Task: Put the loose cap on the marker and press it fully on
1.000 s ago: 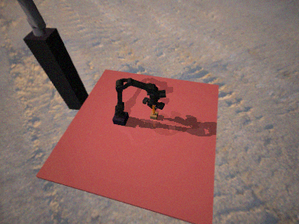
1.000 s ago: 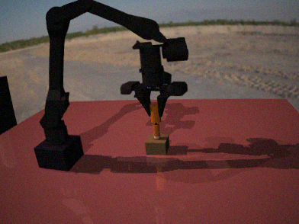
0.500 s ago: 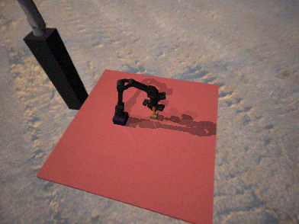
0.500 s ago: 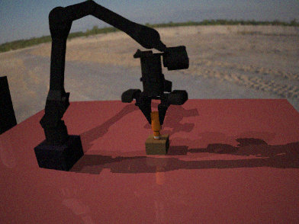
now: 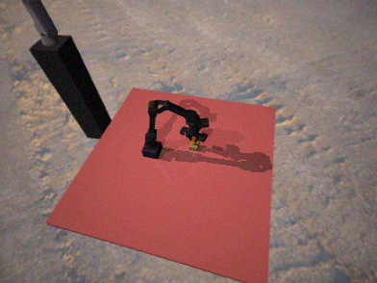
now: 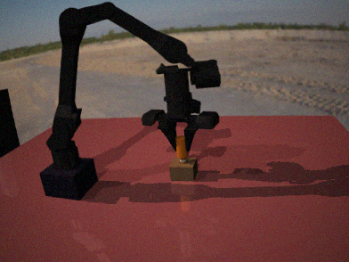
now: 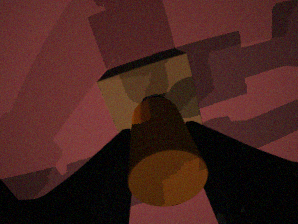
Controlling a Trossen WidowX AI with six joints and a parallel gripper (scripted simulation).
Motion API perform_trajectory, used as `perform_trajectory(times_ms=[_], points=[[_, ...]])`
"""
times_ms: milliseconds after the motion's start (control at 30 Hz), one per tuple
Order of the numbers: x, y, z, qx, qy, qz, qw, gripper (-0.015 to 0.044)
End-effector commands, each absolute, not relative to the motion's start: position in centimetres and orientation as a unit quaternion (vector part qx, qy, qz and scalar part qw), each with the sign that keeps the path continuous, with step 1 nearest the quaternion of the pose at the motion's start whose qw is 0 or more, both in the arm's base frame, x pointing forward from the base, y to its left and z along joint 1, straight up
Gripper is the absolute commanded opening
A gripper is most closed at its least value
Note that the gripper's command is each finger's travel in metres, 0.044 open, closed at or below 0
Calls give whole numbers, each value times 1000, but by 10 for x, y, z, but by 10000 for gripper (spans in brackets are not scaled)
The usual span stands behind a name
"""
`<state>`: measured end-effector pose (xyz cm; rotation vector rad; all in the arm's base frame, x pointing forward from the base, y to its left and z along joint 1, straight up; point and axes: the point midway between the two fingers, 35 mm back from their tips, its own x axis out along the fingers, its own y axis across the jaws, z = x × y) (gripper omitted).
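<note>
The orange cap [image 6: 181, 146] [image 7: 167, 177] is upright between the fingers, its closed end towards the wrist camera. My gripper [image 6: 182, 150] [image 7: 158, 132] is shut on it, above the holder block. The tan holder block [image 5: 194, 149] [image 6: 182, 172] [image 7: 112, 96] stands on the table. The cap is over the marker and hides nearly all of it. A thin pale band of the marker [image 6: 182, 160] shows between the cap's lower edge and the block in the exterior view. Whether the cap is fully seated cannot be told.
The red table top [image 5: 168, 207] [image 6: 133, 232] carries the arm's dark base [image 5: 152, 150] [image 6: 68, 179], to the left of the block in the top and exterior views. Shadows of the arm lie across the table. A tall black post [image 5: 72, 82] stands beyond the table's left edge.
</note>
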<state>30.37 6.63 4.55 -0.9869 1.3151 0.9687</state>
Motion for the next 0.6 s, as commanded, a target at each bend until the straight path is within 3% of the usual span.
perform_trajectory(times_ms=[0, 500, 567], points=[[304, 66, 45, -422, 562, 414, 578, 26], [304, 66, 45, -422, 562, 414, 578, 420], [304, 66, 45, -422, 562, 414, 578, 440]])
